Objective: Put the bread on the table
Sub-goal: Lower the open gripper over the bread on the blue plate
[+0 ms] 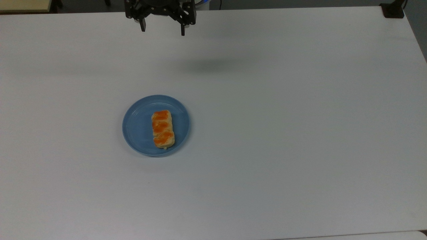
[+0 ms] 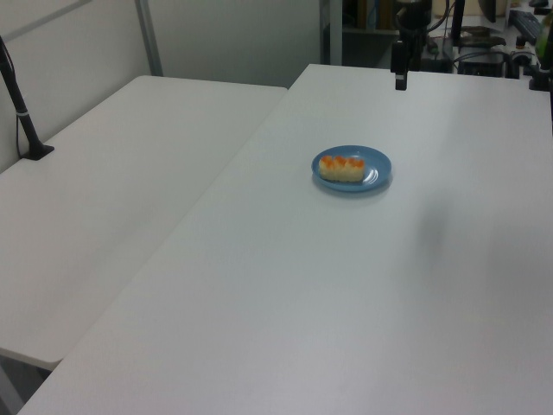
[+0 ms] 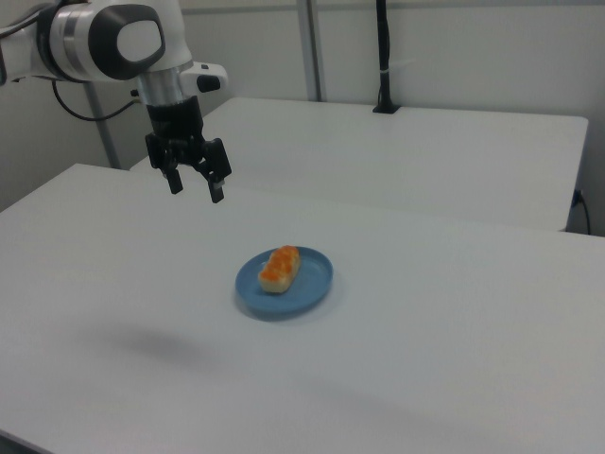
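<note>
The bread [image 1: 163, 129] [image 2: 341, 167] [image 3: 279, 268], a tan pastry of three lumps with orange tops, lies on a round blue plate [image 1: 136, 126] [image 2: 380, 164] [image 3: 312, 284] on the white table [image 1: 283, 133] [image 2: 346, 303] [image 3: 454, 331]. My gripper [image 1: 162, 30] [image 3: 196, 188] hangs open and empty, high above the table. It is well beyond the plate at the top view's upper edge, and up and to the left of the plate in the right view. In the left view the gripper [image 2: 401, 78] hangs behind the plate.
A second white table [image 2: 112, 173] [image 3: 406, 151] adjoins this one. A black post [image 2: 22, 112] [image 3: 383, 57] stands on it. A black mount [image 1: 393, 10] sits at the top view's upper right corner. Cables and equipment [image 2: 484, 43] stand behind the table in the left view.
</note>
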Controlling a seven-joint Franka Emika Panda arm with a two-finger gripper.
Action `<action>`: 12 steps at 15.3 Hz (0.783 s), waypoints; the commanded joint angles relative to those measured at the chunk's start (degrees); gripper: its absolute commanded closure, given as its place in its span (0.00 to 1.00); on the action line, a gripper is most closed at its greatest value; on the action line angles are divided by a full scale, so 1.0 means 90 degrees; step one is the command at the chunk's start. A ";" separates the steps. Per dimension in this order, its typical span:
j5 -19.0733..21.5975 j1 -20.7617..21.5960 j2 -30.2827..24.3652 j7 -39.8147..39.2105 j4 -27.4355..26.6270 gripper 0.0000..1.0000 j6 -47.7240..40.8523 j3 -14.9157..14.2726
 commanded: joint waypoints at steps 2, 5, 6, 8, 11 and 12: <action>0.0113 -0.0178 -0.0029 0.0039 -0.0070 0.00 0.0253 0.0102; 0.0289 -0.0227 0.0010 0.0049 -0.0080 0.00 0.0517 0.0102; 0.0290 -0.0227 0.0010 0.0049 -0.0080 0.00 0.0517 0.0102; 0.0290 -0.0227 0.0029 0.0039 -0.0090 0.00 0.0527 0.0102; 0.0348 -0.0227 0.0380 0.0000 -0.0070 0.00 0.0992 0.0102; 0.0416 -0.0227 0.0594 0.0048 -0.0070 0.00 0.1431 0.0112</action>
